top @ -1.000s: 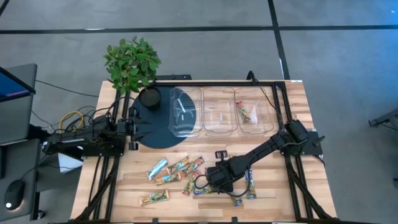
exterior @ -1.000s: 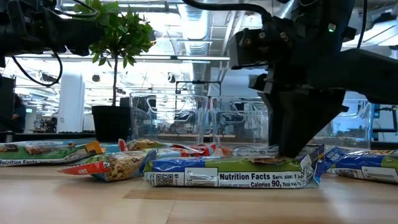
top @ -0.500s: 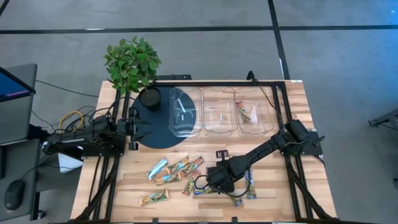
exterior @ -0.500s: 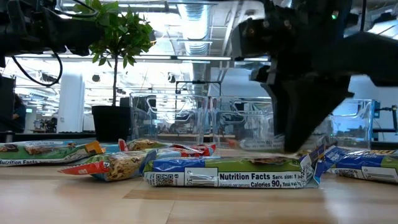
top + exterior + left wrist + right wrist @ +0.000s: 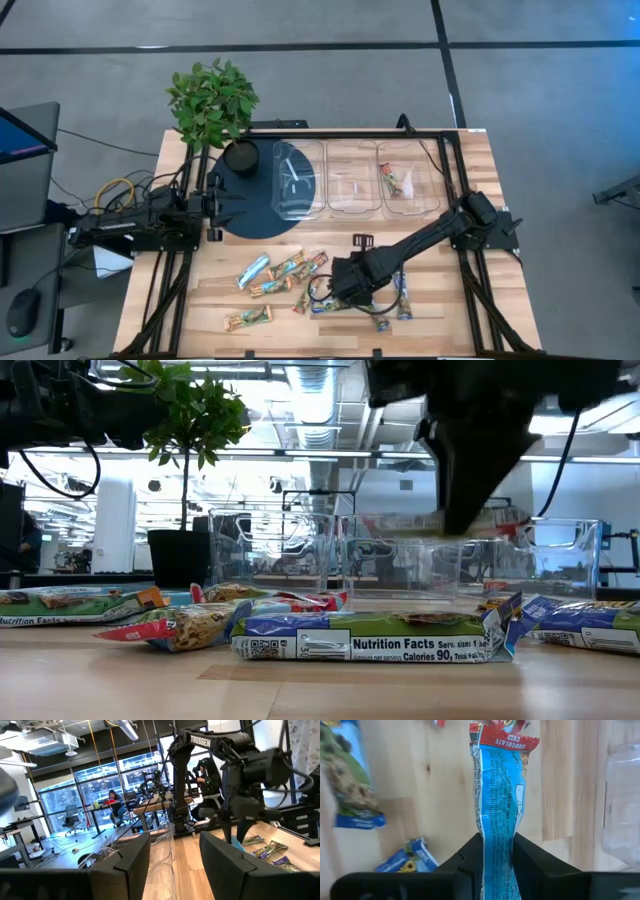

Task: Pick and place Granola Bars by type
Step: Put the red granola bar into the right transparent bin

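We saw the right gripper (image 5: 496,851) pinching a blue granola bar (image 5: 499,795) between its fingers (image 5: 532,856), lifted clear of the tabletop (image 5: 450,300). The bar stuck out lengthwise past the fingertips. More granola bars (image 5: 280,272) lay scattered on the tabletop beneath, short of the clear bins (image 5: 352,180). The left gripper (image 5: 172,857) waited beside those bins, fingers spread.

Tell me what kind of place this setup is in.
Most likely a robotics lab inside an open-plan office. The wooden table stands on bare concrete floor, other robot arms stand beyond it, and a person sits at a desk by large windows.
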Tool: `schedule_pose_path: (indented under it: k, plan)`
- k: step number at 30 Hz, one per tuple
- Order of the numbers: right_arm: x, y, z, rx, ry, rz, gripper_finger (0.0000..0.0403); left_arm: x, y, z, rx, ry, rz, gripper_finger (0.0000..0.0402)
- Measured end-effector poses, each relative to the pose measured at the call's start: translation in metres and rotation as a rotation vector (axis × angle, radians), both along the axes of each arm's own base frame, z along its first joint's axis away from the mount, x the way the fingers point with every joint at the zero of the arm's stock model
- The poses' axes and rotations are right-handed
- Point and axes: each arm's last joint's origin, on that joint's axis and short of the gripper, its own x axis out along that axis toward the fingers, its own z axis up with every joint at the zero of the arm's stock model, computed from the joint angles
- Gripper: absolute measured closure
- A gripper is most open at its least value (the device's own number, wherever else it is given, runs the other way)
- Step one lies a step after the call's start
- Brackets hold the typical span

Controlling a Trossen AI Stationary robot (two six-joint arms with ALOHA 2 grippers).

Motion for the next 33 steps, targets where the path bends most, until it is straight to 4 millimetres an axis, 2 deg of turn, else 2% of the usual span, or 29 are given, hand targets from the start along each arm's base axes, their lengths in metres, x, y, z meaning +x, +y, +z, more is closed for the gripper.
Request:
schedule_pose_path:
  k: [7,11,22,26,31,33]
  plan:
    - [-0.007,-0.007,0.032,0.050,-0.096,-0.084,0.0326,0.000,0.000,0.000,0.000,0.000,0.000,0.0235]
    - [-0.019,-0.012,0.061,0.074,-0.186,-0.122,0.0326,0.000,0.000,0.000,0.000,0.000,0.000,0.0235]
    - [-0.088,-0.032,0.141,0.044,-0.375,-0.232,0.0326,0.000,0.000,0.000,0.012,0.000,0.003,0.0235]
    - [-0.115,-0.045,0.161,0.023,-0.420,-0.306,0.0326,0.000,0.000,0.000,0.012,-0.001,0.003,0.0235]
    - [-0.150,-0.069,0.178,-0.063,-0.455,-0.482,0.0328,0.000,0.000,0.000,0.013,-0.003,0.003,0.0235]
    - [-0.156,-0.076,0.182,-0.070,-0.508,-0.520,0.0332,0.000,0.000,0.000,0.013,-0.004,0.003,0.0235]
